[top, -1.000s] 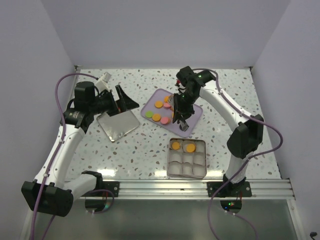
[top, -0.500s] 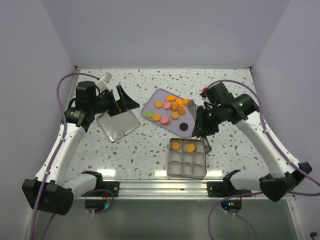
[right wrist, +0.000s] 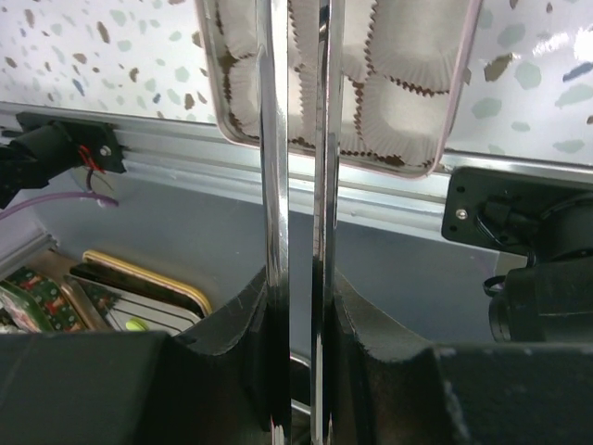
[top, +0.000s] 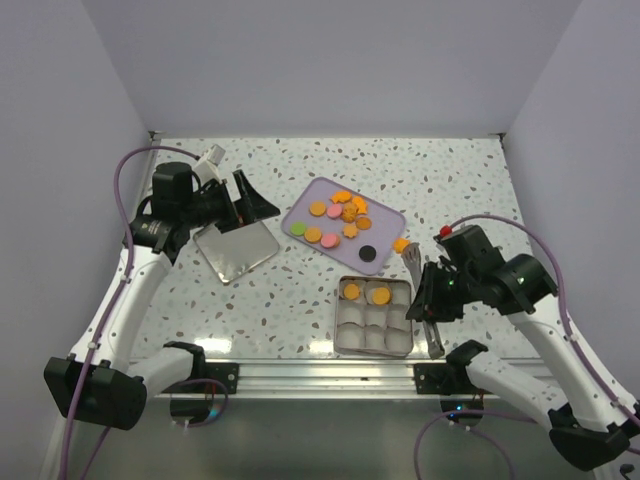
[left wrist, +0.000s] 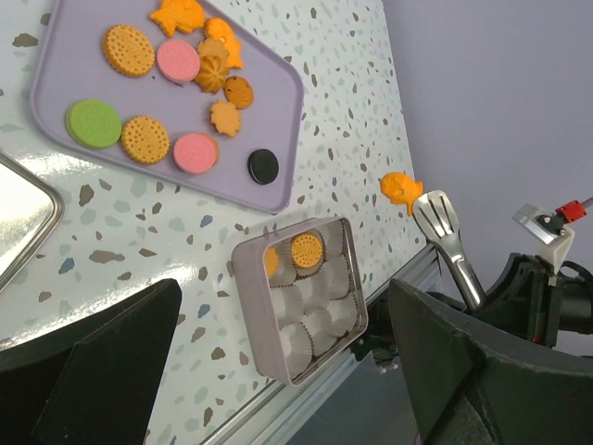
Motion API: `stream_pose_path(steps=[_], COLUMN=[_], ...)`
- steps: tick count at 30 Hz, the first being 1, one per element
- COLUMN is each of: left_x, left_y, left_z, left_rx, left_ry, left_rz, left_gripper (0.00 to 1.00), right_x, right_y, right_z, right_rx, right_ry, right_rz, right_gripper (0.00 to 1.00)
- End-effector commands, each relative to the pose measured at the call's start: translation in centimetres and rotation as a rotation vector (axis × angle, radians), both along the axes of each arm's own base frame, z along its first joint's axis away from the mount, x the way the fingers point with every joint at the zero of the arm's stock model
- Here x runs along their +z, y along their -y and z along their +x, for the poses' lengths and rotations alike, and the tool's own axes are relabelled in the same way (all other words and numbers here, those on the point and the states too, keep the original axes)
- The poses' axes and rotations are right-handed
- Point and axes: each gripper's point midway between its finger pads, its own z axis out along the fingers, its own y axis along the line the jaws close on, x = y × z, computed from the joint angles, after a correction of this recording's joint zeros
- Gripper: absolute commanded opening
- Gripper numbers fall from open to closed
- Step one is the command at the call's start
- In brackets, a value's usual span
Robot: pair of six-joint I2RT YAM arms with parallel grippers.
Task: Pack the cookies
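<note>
Cookies (left wrist: 145,139) on lilac tray (left wrist: 57,57), two in tin (left wrist: 244,298); left gripper (left wrist: 284,301) spread open; right gripper (right wrist: 298,283) clamps tongs (left wrist: 445,227).

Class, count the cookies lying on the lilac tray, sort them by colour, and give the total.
On the lilac tray:
Orange cookies: 9
Pink cookies: 2
Green cookie: 1
Black cookie: 1
Total: 13

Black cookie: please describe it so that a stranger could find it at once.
Look at the lilac tray in the middle of the table. At its near corner, apart from the other cookies, lies the black cookie, the only dark one.
</note>
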Motion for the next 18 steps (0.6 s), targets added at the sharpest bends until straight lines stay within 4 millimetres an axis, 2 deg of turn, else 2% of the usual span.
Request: stream_pose_path(steps=[1,9,18], left_x=[0.7,0.1,-0.1], left_y=[0.4,0.3,0.4], left_z=[-0.3,-0.8,-0.9], left_rx=[-0.029,-0.028,-0.031], left_ry=[0.037,0.032,0.036], left_rz=[-0.008,-0.003,-0.009], left_gripper=[1.0,1.0,1.0], right_x=[-2.0,-4.6,-6.1], right_y=[2.9,3.4,3.6], right_z=[-5.2,-7.0,-9.0], right_rx=[-0.045,-0.042,-0.014], right_ry=[-0.224,-0.281,-0.358], right_rz=[-0.109,-0.114,-0.099], right_gripper=[0.07,0.08,0.08])
